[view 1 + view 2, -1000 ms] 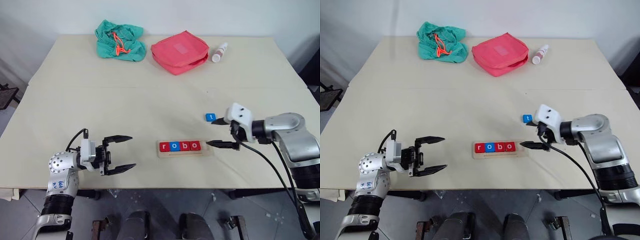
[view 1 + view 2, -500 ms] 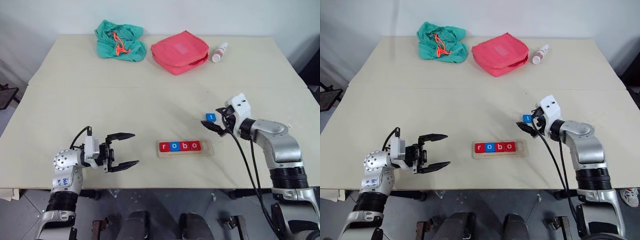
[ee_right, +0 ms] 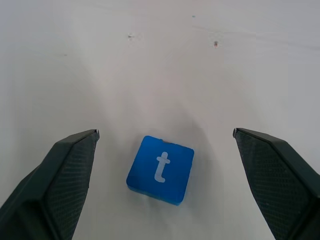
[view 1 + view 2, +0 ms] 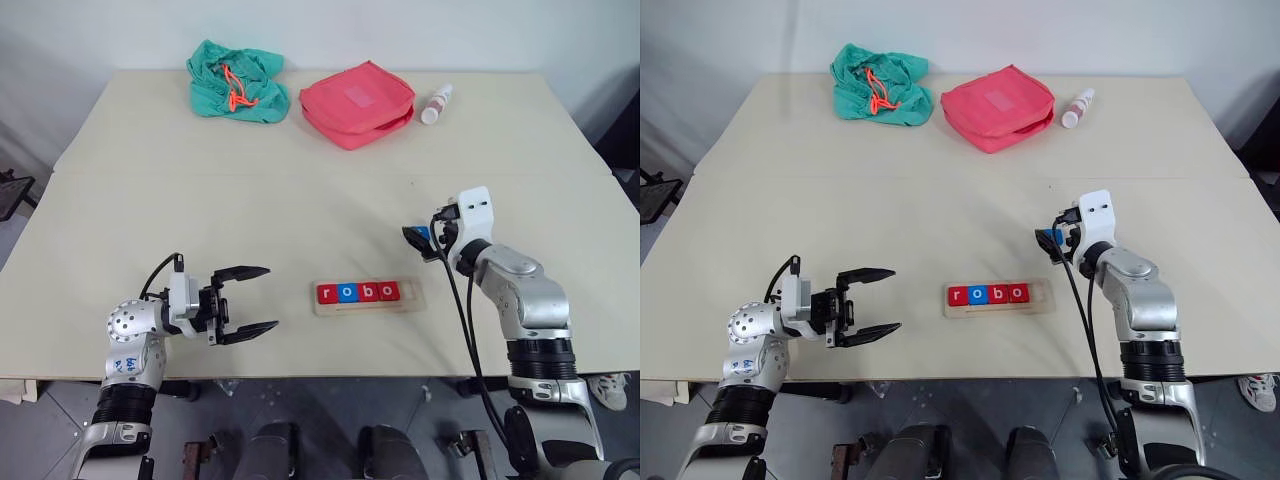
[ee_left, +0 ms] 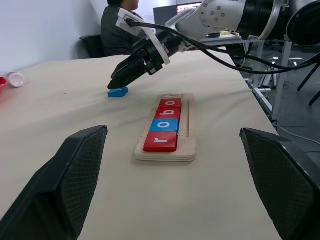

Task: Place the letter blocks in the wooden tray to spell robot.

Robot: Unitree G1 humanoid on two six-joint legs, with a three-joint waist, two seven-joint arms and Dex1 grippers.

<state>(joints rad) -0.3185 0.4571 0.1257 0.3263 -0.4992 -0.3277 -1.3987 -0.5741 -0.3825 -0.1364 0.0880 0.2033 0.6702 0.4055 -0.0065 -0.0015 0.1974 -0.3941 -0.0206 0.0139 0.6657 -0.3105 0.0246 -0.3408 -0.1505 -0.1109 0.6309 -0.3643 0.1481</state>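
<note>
Left gripper (image 4: pixel 247 300) idle and spread wide, well left of wooden tray (image 4: pixel 368 306), with r, o, b, o tiles (image 4: pixel 359 292) seated and last slot bare. Right gripper (image 3: pixel 162 150) spread, straddling blue t block (image 3: pixel 160 169) flat on table (image 4: pixel 300 200) beyond tray's right end. Judged light, rigid, smooth-faced, thin; best pinched across two opposite side edges, squarely, to avoid flipping.

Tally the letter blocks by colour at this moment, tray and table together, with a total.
Red letter blocks: 3, all in the wooden tray: r, b, o
Blue letter blocks: 2: o in the tray, t on the table
Total: 5
</note>
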